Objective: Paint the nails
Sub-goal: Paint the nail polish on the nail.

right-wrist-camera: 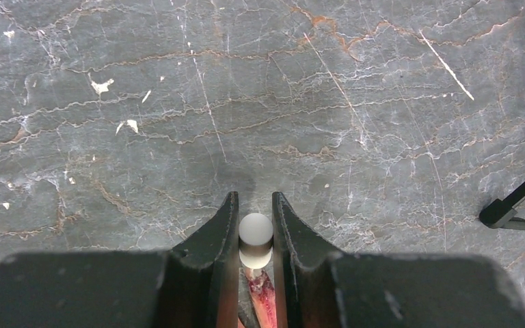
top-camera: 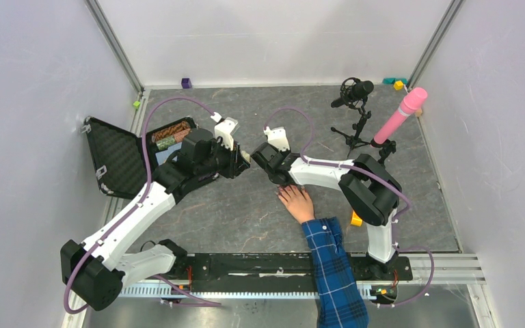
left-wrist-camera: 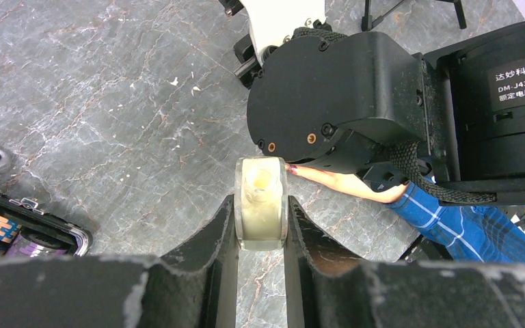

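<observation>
With the left gripper (top-camera: 243,161) clenched on the open white bottle (left-wrist-camera: 261,212) and the right gripper (right-wrist-camera: 254,205) grasping the brush cap (right-wrist-camera: 256,231), loading seemed finished, and the brush was now down at 1 of the nails (left-wrist-camera: 291,167) on the hand (top-camera: 297,203) lying on the desk (top-camera: 246,212) nearby.

**Odds and ends around the grey mat**

An open black case (top-camera: 117,160) lies at the left edge of the mat (top-camera: 246,212), its foam-lined lid flat. At far right a black microphone (top-camera: 355,91) on a tripod stands beside a tilted pink cylinder (top-camera: 400,116) on a stand. Small blocks dot the far edge: purple (top-camera: 186,83), teal (top-camera: 388,80), yellow (top-camera: 398,85).
</observation>
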You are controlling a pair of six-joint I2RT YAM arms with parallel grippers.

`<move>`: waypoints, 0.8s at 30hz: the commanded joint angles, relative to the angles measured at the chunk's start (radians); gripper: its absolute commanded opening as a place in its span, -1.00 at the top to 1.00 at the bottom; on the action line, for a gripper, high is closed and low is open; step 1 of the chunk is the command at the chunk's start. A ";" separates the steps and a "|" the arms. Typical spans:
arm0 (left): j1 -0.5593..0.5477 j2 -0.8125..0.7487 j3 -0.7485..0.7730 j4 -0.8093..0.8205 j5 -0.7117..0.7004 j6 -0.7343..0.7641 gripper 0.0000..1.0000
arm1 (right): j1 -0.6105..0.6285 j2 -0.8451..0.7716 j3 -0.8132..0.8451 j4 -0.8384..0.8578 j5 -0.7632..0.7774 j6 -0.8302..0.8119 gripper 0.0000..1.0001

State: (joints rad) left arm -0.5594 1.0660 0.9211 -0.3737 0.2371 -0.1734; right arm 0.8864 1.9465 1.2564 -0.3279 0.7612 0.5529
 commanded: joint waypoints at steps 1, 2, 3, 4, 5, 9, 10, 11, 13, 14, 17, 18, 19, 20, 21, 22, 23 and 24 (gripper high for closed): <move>0.004 -0.014 0.014 0.019 0.000 0.035 0.96 | 0.005 0.010 0.036 0.031 0.016 0.011 1.00; 0.004 -0.015 0.013 0.019 -0.001 0.035 0.96 | 0.005 0.011 0.037 0.031 0.015 0.012 1.00; 0.003 -0.015 0.013 0.019 -0.001 0.035 0.96 | 0.005 0.011 0.037 0.032 0.016 0.012 1.00; 0.004 -0.014 0.012 0.019 0.000 0.035 0.96 | 0.006 0.013 0.037 0.035 0.016 0.011 1.00; 0.003 -0.014 0.013 0.019 -0.001 0.035 0.96 | 0.005 0.014 0.038 0.036 0.016 0.010 1.00; 0.004 -0.014 0.012 0.019 -0.001 0.035 0.96 | 0.005 0.018 0.040 0.038 0.018 0.009 1.00; 0.004 -0.013 0.012 0.019 -0.001 0.035 0.96 | 0.006 0.021 0.040 0.037 0.017 0.010 1.00; 0.004 -0.013 0.012 0.019 -0.001 0.035 0.96 | 0.006 0.021 0.041 0.038 0.018 0.010 1.00; 0.004 -0.013 0.012 0.019 -0.001 0.035 0.96 | 0.005 0.022 0.041 0.039 0.017 0.010 1.00; 0.003 -0.013 0.012 0.019 -0.001 0.035 0.96 | 0.006 0.022 0.042 0.039 0.017 0.010 1.00; 0.004 -0.011 0.012 0.019 -0.002 0.035 0.96 | 0.005 0.026 0.043 0.041 0.015 0.008 1.00; 0.005 -0.011 0.011 0.019 -0.002 0.035 0.96 | 0.005 0.027 0.044 0.042 0.015 0.008 1.00; 0.005 -0.012 0.011 0.019 -0.003 0.035 0.96 | 0.005 0.029 0.043 0.043 0.015 0.008 1.00; 0.005 -0.010 0.010 0.019 -0.002 0.035 0.96 | 0.005 0.029 0.043 0.043 0.015 0.009 1.00; 0.005 -0.011 0.011 0.019 -0.002 0.035 0.96 | 0.006 0.029 0.044 0.043 0.015 0.010 1.00; 0.006 -0.009 0.011 0.019 -0.002 0.035 0.96 | 0.005 0.029 0.044 0.045 0.015 0.010 1.00; 0.005 -0.010 0.010 0.019 -0.003 0.035 0.96 | 0.006 0.029 0.043 0.045 0.015 0.010 1.00; 0.006 -0.011 0.010 0.019 -0.002 0.036 0.96 | 0.005 0.029 0.043 0.045 0.017 0.008 1.00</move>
State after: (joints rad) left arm -0.5575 1.0660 0.9211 -0.3740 0.2359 -0.1730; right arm 0.8864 1.9648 1.2602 -0.3077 0.7609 0.5529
